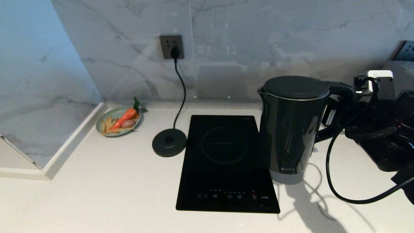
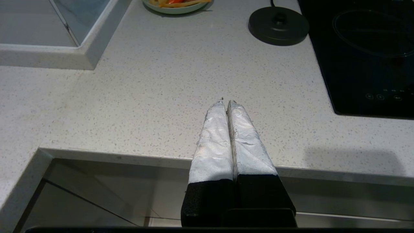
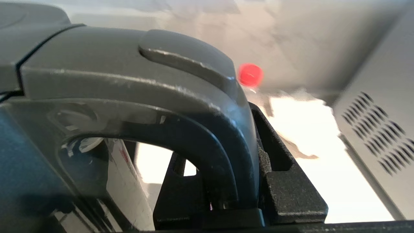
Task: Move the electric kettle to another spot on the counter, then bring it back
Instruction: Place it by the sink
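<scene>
Head view: the electric kettle [image 1: 292, 124] is off its power base [image 1: 169, 142] and hangs at the right edge of the cooktop [image 1: 226, 161], its foot part over the black glass and part over the white counter [image 1: 97, 194]; it is held up in the air, w/ the shadow falling away from the foot toward the front right. My right gripper [image 3: 226, 197] has the kettle's loop handle [image 3: 181, 129] between its black fingers [image 3: 291, 194], closed around it from the right side, w/ the arm reaching in from the right of the head view. Left gripper [image 2: 227, 103] is parked over the counter's front edge, foil-wrapped fingers [image 2: 213, 139] pressed together, holding nothing. The base stays plugged into the wall socket [image 1: 171, 47] by its cord [image 1: 181, 87], just left of the cooktop, w/ nothing on it. A green plate [image 1: 118, 123] of toy veg sits at the back left, well apart from the work. Progress, as I judge it: the kettle is clearly away from its base, so either the outbound leg is about done or the return is under way; the frames don't say which. Left to do at min.: carry it over to the base, seat it squarely, release. Watch the cord near the landing spot.
</scene>
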You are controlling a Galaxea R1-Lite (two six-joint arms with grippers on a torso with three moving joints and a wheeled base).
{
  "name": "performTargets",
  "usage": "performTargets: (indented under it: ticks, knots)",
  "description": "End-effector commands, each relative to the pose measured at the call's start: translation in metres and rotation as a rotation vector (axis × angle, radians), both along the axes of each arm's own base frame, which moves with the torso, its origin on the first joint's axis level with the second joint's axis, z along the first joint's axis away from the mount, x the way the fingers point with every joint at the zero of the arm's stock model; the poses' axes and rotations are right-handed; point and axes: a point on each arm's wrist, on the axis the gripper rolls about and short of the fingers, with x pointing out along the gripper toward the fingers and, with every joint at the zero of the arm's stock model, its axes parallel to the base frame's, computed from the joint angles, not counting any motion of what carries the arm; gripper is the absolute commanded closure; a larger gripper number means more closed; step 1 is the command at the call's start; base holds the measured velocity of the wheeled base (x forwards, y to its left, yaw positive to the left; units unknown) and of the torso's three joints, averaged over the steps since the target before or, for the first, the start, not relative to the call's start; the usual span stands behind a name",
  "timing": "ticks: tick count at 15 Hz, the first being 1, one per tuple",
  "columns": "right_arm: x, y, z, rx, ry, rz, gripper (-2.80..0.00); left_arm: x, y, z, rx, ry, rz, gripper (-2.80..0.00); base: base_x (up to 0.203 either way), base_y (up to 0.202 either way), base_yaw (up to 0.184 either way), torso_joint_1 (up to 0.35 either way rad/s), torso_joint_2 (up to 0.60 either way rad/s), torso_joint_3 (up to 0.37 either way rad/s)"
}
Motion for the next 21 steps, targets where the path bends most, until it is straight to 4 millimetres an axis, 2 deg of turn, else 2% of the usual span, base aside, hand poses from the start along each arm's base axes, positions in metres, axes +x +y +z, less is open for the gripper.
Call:
performTargets:
  ticks: [1, 7, 14, 18, 21]
  knots:
    - [-0.010, -0.009, -0.005, 0.003, 0.013, -0.027, 0.00, 0.000, 0.000, 0.000, 0.000, 0.000, 0.000, 0.00, 0.000, 0.000, 0.000, 0.000, 0.00, 0.000]
    - [-0.034, -0.049, -0.029, 0.004, 0.084, -0.161, 0.00, 0.000, 0.000, 0.000, -0.001, 0.001, 0.001, 0.00, 0.000, 0.000, 0.000, 0.000, 0.00, 0.000]
    - [-0.048, -0.115, -0.051, 0.034, 0.135, -0.251, 0.00, 0.000, 0.000, 0.000, -0.002, 0.001, 0.000, 0.00, 0.000, 0.000, 0.000, 0.000, 0.00, 0.000]
    - [-0.038, -0.144, -0.065, 0.042, 0.152, -0.294, 0.00, 0.000, 0.000, 0.000, -0.002, 0.000, 0.002, 0.00, 0.000, 0.000, 0.000, 0.000, 0.00, 0.000]
    - [-0.015, -0.163, -0.073, 0.028, 0.098, -0.314, 0.00, 0.000, 0.000, 0.000, 0.000, 0.001, 0.001, 0.00, 0.000, 0.000, 0.000, 0.000, 0.00, 0.000]
